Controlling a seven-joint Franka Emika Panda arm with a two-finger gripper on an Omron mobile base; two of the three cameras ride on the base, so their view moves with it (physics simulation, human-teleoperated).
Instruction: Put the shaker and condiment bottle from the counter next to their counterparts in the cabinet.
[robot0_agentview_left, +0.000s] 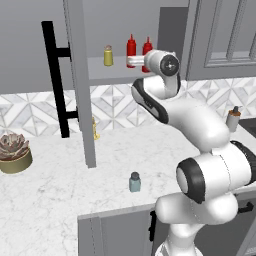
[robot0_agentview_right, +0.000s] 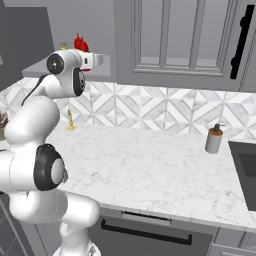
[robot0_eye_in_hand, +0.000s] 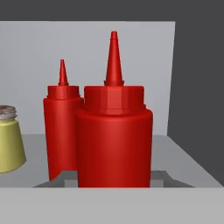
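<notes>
Red, the condiment bottle (robot0_eye_in_hand: 114, 140) stands upright on the cabinet (robot0_agentview_left: 115, 70) shelf, straight ahead of the gripper (robot0_agentview_left: 134, 61), just beside the other red bottle (robot0_eye_in_hand: 61, 127). I cannot tell whether the gripper grips it. The shaker (robot0_agentview_left: 134, 182) waits far below on the counter (robot0_agentview_left: 60, 190).

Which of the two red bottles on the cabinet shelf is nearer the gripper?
The condiment bottle, the nearer one, fills the hand view's foreground; the other red bottle stands partly behind it, beside the yellow shaker.

Two red squeeze bottles (robot0_eye_in_hand: 114, 135) (robot0_eye_in_hand: 61, 127) stand at the frame's centre (one partly behind the other), and one yellow shaker (robot0_eye_in_hand: 8, 144) at left edge.
</notes>
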